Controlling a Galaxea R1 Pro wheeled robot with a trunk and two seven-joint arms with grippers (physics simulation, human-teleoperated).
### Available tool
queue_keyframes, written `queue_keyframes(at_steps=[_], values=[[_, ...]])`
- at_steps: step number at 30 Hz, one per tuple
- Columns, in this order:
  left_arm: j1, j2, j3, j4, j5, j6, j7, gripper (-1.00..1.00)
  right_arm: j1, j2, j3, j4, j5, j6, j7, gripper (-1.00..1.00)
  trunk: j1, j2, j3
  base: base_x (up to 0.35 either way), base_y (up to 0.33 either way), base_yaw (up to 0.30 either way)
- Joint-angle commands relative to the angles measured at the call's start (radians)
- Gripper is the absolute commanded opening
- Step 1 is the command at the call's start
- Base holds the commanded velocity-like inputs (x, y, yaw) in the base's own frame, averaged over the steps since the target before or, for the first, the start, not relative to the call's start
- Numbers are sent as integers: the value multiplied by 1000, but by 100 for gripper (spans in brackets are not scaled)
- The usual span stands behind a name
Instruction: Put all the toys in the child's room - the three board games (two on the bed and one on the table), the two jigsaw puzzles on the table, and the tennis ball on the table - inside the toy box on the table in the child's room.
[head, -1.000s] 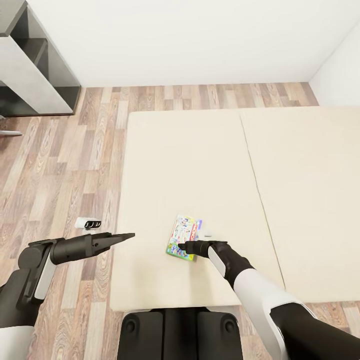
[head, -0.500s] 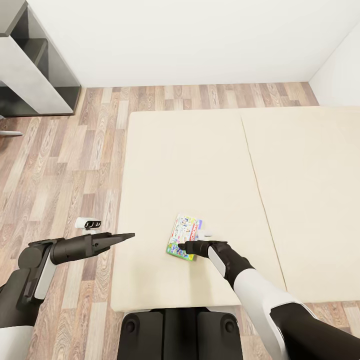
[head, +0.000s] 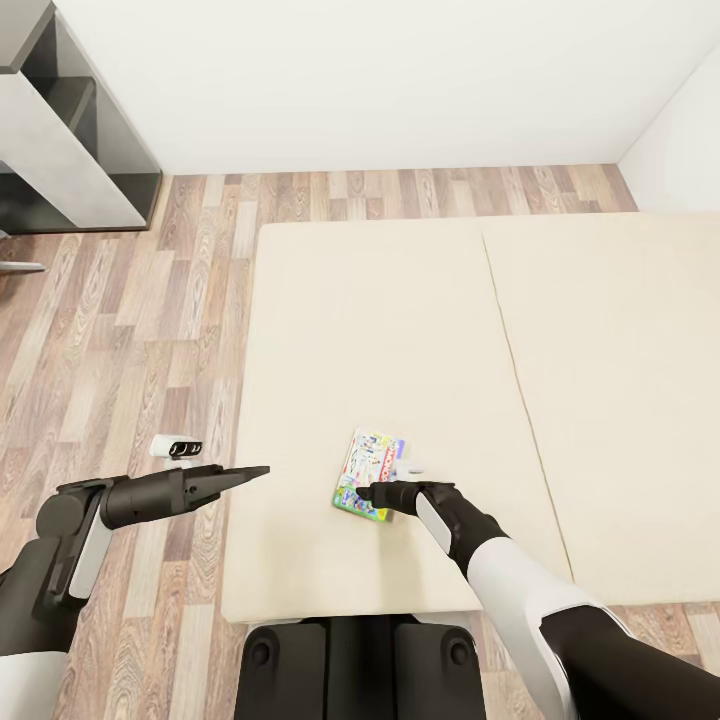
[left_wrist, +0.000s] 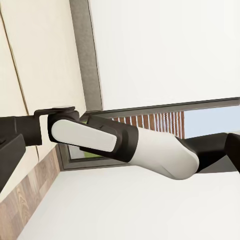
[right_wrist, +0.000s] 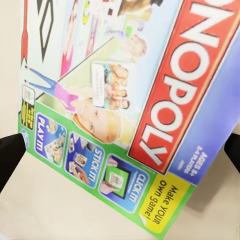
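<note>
Monopoly board game lies flat on the bed, just ahead of the right gripper — its fingertips stand wide apart at the box's near edge, holding nothing. Straddle that edge squarely and get one finger under before closing; a thin box will likely slide on the mattress. Left gripper hovers aside at the bed's edge — its opening I cannot tell.

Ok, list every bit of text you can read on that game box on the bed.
All on the game box:
"MONOPOLY", only partly in frame, on the red band
"PLAY IT!"
"STICK IT!"
"CLICK IT!"
"Make YOUR Own game!" in the yellow corner
"AGES 8+", with "2-4 PLAYERS" beneath
In the head view the print is unreadable.
</note>
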Motion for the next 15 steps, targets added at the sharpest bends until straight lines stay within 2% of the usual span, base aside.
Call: queue_keyframes(at_steps=[1, 15], values=[[0, 0, 0, -1, 0, 10, -4, 100, 0, 0, 3, -1, -9, 5, -2, 100, 1, -2, -1, 0, 0, 0], [0, 0, 0, -1, 0, 10, -4, 100, 0, 0, 2, -1, -8, 14, -3, 100, 1, -2, -1, 0, 0, 0]])
